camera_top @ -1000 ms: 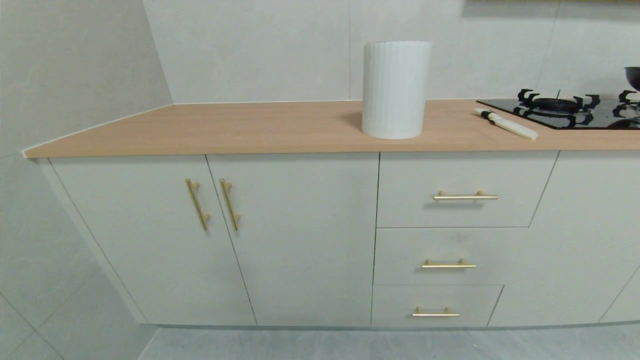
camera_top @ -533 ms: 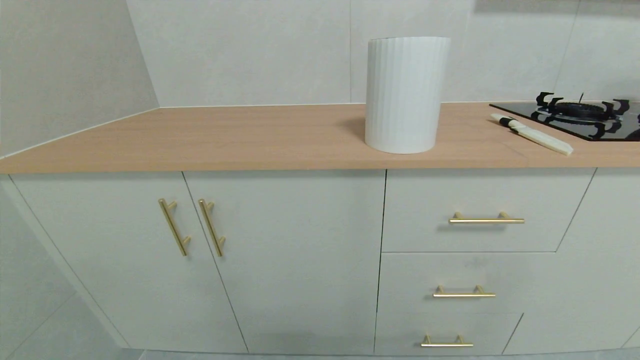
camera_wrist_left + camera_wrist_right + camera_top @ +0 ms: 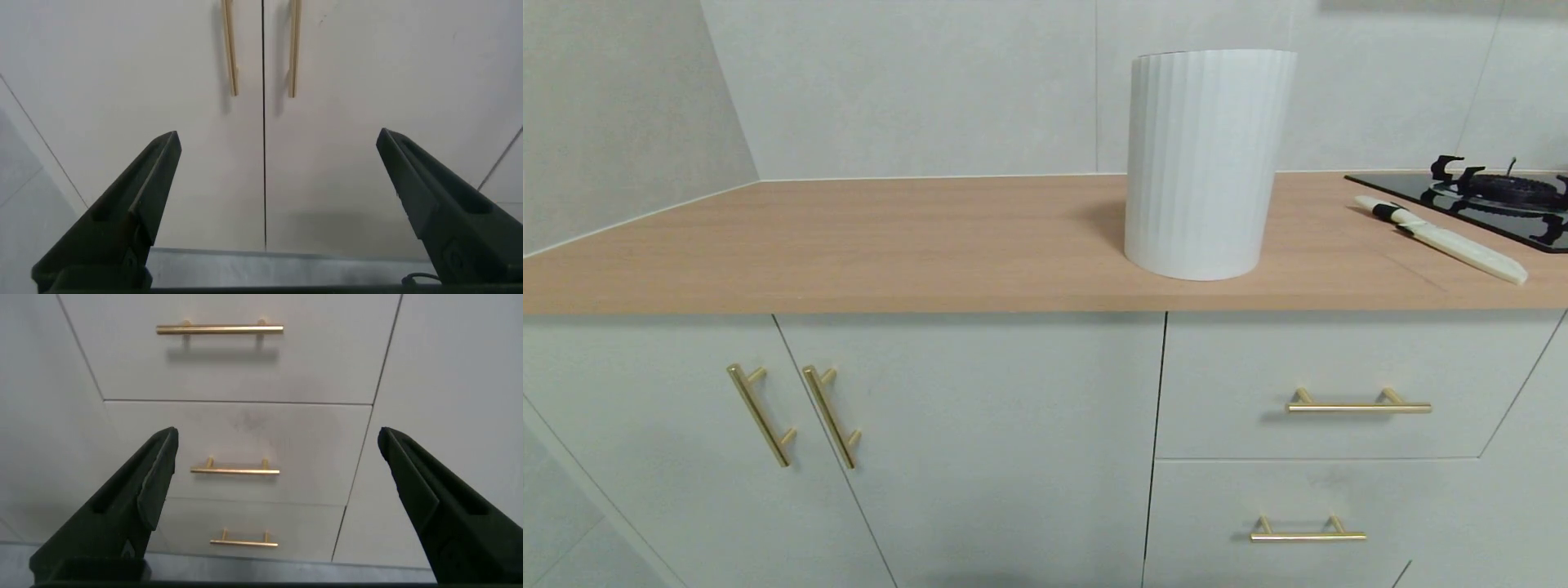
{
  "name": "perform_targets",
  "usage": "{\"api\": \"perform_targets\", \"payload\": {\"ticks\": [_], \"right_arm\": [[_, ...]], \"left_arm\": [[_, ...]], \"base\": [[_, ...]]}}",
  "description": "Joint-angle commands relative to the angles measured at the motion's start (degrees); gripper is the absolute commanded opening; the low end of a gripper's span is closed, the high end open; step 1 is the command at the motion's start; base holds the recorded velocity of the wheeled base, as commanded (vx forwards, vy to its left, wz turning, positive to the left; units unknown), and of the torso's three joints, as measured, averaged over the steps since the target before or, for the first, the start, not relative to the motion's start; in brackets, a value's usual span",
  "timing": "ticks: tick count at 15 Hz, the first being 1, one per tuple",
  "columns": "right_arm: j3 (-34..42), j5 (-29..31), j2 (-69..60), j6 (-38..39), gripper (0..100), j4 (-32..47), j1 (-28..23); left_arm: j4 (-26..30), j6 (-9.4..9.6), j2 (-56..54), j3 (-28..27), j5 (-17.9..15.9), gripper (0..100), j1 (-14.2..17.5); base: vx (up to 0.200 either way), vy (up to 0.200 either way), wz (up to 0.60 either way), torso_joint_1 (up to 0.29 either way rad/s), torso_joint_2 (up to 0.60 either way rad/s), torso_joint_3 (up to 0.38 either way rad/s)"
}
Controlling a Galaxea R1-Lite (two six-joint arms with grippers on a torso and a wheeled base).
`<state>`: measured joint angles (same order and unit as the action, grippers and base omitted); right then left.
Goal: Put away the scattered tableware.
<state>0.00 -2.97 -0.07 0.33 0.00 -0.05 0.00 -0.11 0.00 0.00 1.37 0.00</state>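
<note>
A knife [image 3: 1441, 238] with a cream blade and a black band at the handle lies on the wooden countertop [image 3: 890, 245] near its right end. To its left stands a tall white ribbed canister [image 3: 1205, 163]. My left gripper [image 3: 274, 143] is open, low down in front of the double cabinet doors [image 3: 263, 122]. My right gripper [image 3: 278, 445] is open too, low in front of the drawer fronts [image 3: 237, 433]. Nothing lies between either pair of fingers.
A black gas hob [image 3: 1494, 200] sits at the countertop's far right, just beyond the knife. Below are two cabinet doors with gold handles [image 3: 792, 415] and drawers with gold bar handles [image 3: 1357, 403]. Tiled walls close off the back and the left corner.
The head view has shifted: the counter, canister and knife now look larger and lower in the picture, so the camera has come closer. The things themselves have not moved.
</note>
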Motion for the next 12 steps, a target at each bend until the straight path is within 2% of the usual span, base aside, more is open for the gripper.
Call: {"api": "perform_targets", "payload": {"ticks": [1, 4, 12], "right_arm": [[0.0, 0.0, 0.1, -0.1, 100, 0.0, 0.0], [0.0, 0.0, 0.1, -0.1, 100, 0.0, 0.0], [0.0, 0.0, 0.1, 0.0, 100, 0.0, 0.0]], "left_arm": [[0.0, 0.02, 0.0, 0.0, 0.0, 100, 0.0], [0.0, -0.07, 0.0, 0.0, 0.0, 100, 0.0], [0.0, -0.07, 0.0, 0.0, 0.0, 100, 0.0]], "base": [[0.000, 0.000, 0.00, 0.000, 0.00, 0.000], [0.000, 0.000, -0.60, 0.001, 0.00, 0.005], [0.000, 0.000, 0.00, 0.000, 0.00, 0.000]]}}
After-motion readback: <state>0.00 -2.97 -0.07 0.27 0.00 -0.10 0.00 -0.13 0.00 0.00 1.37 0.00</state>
